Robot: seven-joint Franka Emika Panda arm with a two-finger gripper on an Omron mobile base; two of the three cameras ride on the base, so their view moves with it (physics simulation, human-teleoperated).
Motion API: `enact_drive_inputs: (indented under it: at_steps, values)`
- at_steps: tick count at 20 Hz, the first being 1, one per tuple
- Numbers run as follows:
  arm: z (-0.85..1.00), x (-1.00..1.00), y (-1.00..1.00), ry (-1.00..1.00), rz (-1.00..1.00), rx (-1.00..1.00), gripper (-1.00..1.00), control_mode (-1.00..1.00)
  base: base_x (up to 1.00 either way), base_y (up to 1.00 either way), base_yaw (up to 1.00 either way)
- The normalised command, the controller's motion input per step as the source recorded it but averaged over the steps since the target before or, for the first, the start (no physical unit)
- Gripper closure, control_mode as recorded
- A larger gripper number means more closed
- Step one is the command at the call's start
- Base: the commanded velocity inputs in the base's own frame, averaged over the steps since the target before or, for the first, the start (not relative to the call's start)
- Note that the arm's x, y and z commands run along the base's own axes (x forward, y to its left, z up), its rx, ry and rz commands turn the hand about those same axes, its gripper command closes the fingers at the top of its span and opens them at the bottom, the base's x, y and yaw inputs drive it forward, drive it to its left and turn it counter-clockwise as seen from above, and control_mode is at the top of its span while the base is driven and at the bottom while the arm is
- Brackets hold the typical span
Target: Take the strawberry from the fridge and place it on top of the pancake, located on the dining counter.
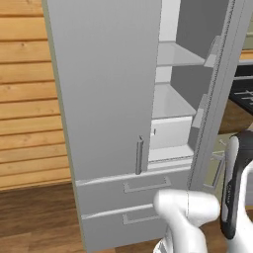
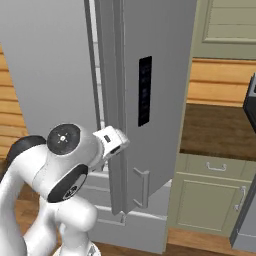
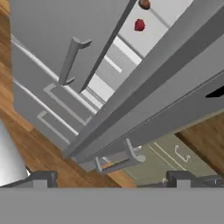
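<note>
I have the gripper (image 3: 111, 177) low in front of the fridge (image 1: 106, 89), fingertips (image 3: 43, 178) spread wide with nothing between them. Farther off are the two drawers; nearest me is the right door (image 2: 150, 100), swung out edge-on toward me, its bar handle (image 3: 120, 161) just above my fingers. Beyond it the left door is closed, and the gap between them shows the white shelves. The strawberry (image 3: 139, 25) sits far in on a shelf, just near a brown item (image 3: 144, 4). I judge its long axis runs roughly upright, tip down, though it is too small to be sure. To reach it well, I'd rise, clear the door edge, and enter through the gap squarely.
</note>
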Motion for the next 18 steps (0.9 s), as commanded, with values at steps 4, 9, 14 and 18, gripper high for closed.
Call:
enact_drive_inputs:
  at_steps: [4, 9, 14, 18]
  values:
    - [0.64, -0.36, 1.0, -0.02, -0.15, -0.47, -1.0, -1.0, 0.0, 0.0, 0.0]
    - [0.36, 0.22, 0.69, 0.14, -0.15, -0.41, -1.0, -1.0, 0.0, 0.0, 0.0]
    - [0.0, 0.7, 0.19, 0.12, -0.21, -0.35, -1.0, -1.0, 0.0, 0.0, 0.0]
    - [0.0, 0.94, -0.37, 0.22, -0.3, -0.24, -1.0, -1.0, 0.0, 0.0, 0.0]
